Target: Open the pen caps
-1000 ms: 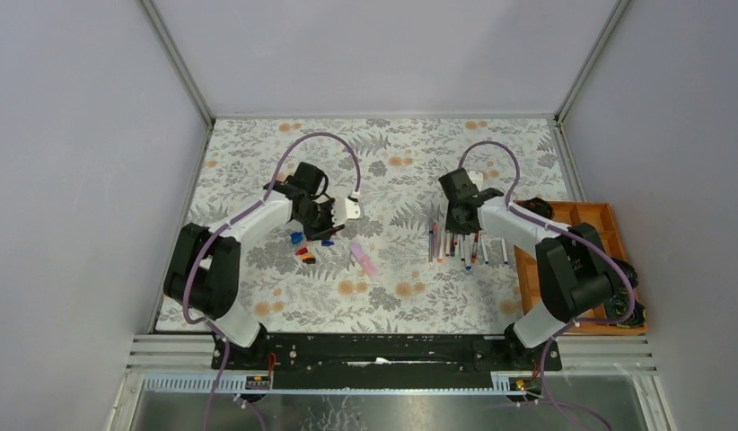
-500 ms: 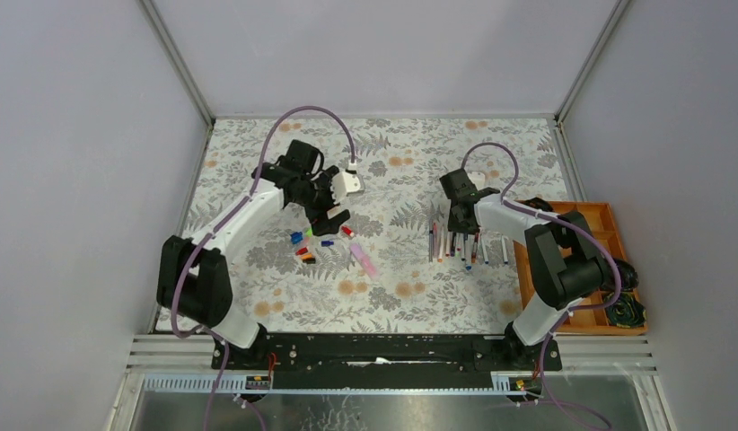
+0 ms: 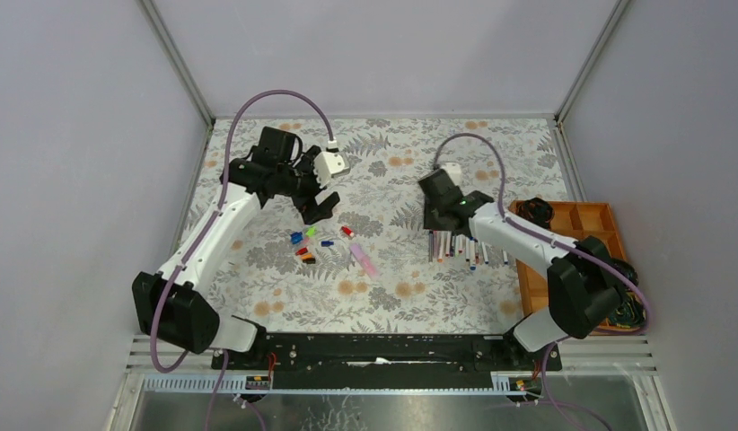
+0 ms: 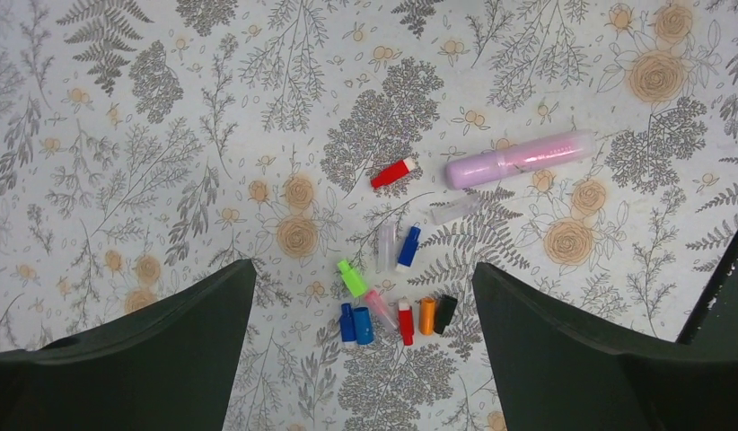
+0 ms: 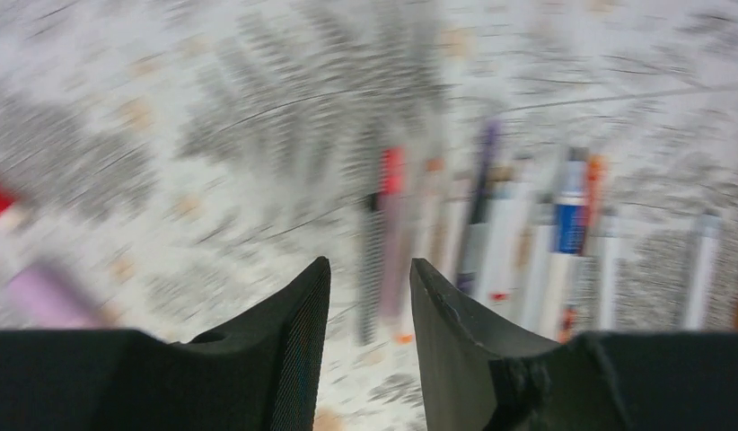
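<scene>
Loose caps (image 4: 405, 321) clustered on desk (image 4: 123, 135) left of centre, probably parked there as a discard pile. Directly below the gap between left fingers (image 4: 168, 350), which are spread wide and holding nothing, well clear above. Pens (image 5: 500, 242) lined up in a row on the right for easy picking, just ahead of right fingers (image 5: 285, 341): slightly parted, empty, view blurred.

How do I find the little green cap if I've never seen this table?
Start at the flowery table and find the fat lilac marker lying near its middle. Beside it is a bunch of tiny caps; the green cap is the only bright lime one among blue, red, orange and black ones.
</scene>
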### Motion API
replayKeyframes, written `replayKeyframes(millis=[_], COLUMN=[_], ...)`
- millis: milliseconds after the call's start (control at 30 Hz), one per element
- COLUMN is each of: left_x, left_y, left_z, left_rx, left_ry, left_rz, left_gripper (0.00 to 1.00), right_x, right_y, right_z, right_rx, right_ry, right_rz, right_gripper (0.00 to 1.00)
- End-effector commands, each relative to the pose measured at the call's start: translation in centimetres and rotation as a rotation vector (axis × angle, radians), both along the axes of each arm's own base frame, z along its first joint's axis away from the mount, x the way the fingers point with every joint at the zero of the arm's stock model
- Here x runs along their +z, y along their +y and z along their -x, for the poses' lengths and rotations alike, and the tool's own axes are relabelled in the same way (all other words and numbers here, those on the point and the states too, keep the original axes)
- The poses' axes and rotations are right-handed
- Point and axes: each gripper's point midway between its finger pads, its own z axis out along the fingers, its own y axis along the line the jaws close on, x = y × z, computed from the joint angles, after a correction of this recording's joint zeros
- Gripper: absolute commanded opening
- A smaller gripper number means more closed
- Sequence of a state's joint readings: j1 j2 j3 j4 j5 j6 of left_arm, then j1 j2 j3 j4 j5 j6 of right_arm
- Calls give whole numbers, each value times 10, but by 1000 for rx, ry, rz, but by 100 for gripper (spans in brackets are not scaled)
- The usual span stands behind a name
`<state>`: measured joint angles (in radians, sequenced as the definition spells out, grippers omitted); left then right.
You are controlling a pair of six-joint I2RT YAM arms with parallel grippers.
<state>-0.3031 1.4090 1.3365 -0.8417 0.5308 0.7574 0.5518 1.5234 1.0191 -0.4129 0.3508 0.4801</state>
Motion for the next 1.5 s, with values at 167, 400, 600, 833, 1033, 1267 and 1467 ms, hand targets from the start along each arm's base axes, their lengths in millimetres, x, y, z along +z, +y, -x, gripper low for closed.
replayKeyframes(millis=[167, 400, 600, 833, 1033, 1267, 1467], left_x=[16, 19, 26, 25, 17, 1, -7], left_y=[27, 38, 36, 38, 37, 30, 21], left_z=[9, 17, 25, 26, 33, 62, 97], left_rx=[109, 115, 91, 85, 49, -117, -319], left_ry=[19, 30, 44, 54, 76, 113, 135], left_rz=[63, 56, 79, 76, 75, 78, 123], left_gripper=[98, 99, 99, 98, 99, 98, 98], right_x=[5, -24, -49, -68, -72, -29, 26], right_y=[159, 209, 214, 208, 197, 194, 201], right_z=[55, 65, 72, 80, 90, 110, 151], right_rx=[460, 616, 666, 682, 695, 756, 874], right_ry=[29, 64, 93, 115, 119, 81, 231], right_rz=[-123, -72, -17, 26, 24, -97, -463], right_gripper=[55, 70, 69, 56, 22, 6, 0])
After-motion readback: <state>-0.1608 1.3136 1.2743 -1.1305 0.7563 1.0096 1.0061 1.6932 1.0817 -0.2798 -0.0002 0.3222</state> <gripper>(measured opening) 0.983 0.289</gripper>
